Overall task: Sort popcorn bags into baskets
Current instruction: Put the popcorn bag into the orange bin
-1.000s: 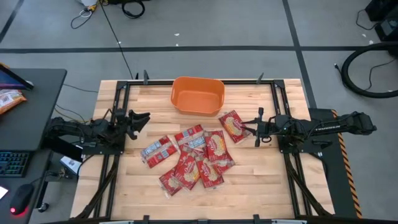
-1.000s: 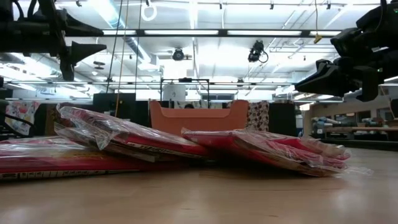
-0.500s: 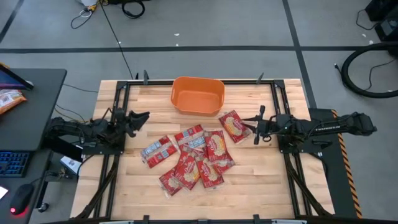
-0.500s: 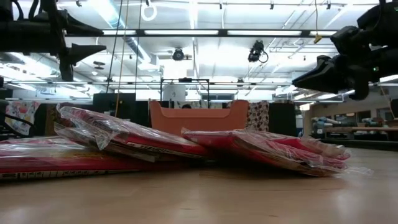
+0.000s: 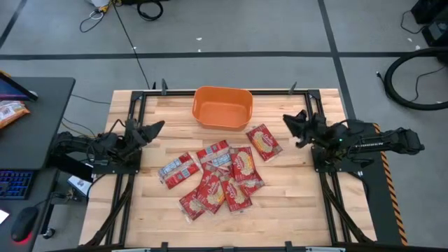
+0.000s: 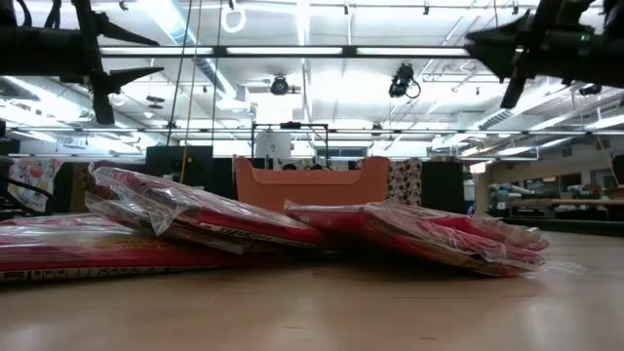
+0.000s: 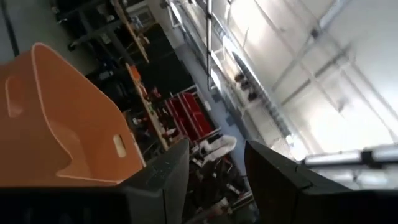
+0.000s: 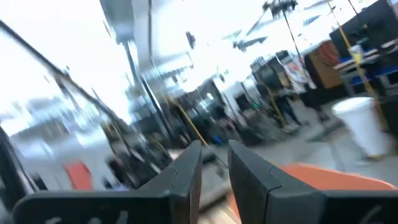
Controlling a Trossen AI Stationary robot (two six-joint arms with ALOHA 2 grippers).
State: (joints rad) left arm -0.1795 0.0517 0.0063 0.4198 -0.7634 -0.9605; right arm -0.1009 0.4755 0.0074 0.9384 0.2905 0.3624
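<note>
High view: the popcorn bags lie in a loose overlapping pile at mid-table, all outside the orange basket, which stands empty at the far edge. One outlying bag, long axis diagonal, lies between the pile and the right gripper. The right gripper, raised above the table with a narrow gap between its empty fingers, is the nearer to that bag; the left gripper, fingers spread and empty, hangs well apart from the pile, nearest the leftmost bag.
</note>
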